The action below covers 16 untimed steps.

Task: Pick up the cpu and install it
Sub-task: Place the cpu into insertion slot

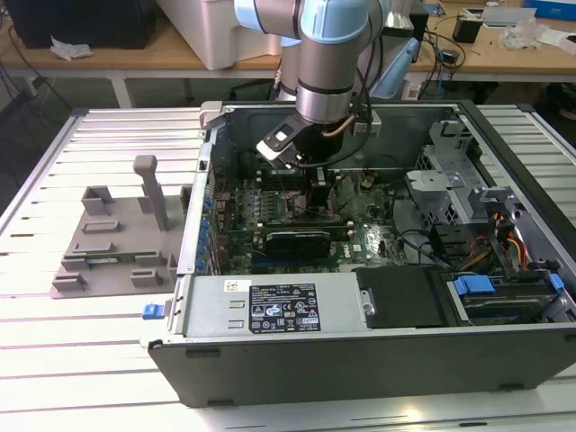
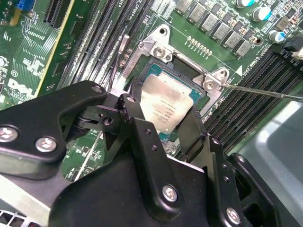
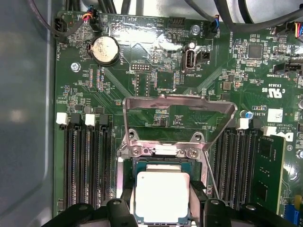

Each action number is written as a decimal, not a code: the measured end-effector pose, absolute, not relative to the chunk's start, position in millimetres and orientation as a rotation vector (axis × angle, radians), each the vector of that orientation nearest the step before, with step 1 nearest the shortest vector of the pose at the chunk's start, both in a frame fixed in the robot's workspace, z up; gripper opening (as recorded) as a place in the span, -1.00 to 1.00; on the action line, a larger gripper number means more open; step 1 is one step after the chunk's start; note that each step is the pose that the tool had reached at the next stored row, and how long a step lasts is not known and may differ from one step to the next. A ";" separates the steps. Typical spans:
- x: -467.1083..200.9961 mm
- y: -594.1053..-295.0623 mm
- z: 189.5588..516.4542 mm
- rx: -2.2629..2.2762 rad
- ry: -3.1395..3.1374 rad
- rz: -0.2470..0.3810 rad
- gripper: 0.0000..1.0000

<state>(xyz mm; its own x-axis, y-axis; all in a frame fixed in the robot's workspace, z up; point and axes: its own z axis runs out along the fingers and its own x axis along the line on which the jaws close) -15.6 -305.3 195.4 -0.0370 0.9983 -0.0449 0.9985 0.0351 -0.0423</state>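
Note:
The cpu point(image 2: 166, 100), a small square chip with a silvery top, sits between my gripper's point(image 2: 165, 112) black fingers point(image 2: 135, 113), directly over the motherboard socket point(image 2: 156, 49). In the first wrist view the cpu point(image 3: 161, 194) lies within the socket's outline, and the gripper point(image 3: 162, 204) fingers press against two opposite edges. The socket's metal load plate point(image 3: 180, 100) stands swung open beyond it. Its thin wire lever point(image 2: 265, 91) sticks out to the side. In the exterior view the gripper point(image 1: 319, 186) reaches down into the open computer case point(image 1: 360, 346) above the board.
Memory slots point(image 3: 85, 161) flank the socket on both sides. An expansion card point(image 1: 297, 239) lies near the arm, a drive cage point(image 1: 450, 184) and cables fill the exterior view's right. A grey plastic tray point(image 1: 108, 245) sits outside the case on the exterior view's left.

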 end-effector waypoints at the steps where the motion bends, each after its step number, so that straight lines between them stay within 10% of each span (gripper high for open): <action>1: -15.5 -305.2 195.2 2.178 2.258 -0.096 0.08; 12: -15.6 -304.6 213.9 2.179 2.259 -0.094 0.21; 16: -16.4 -306.6 214.4 2.183 2.263 -0.086 -0.29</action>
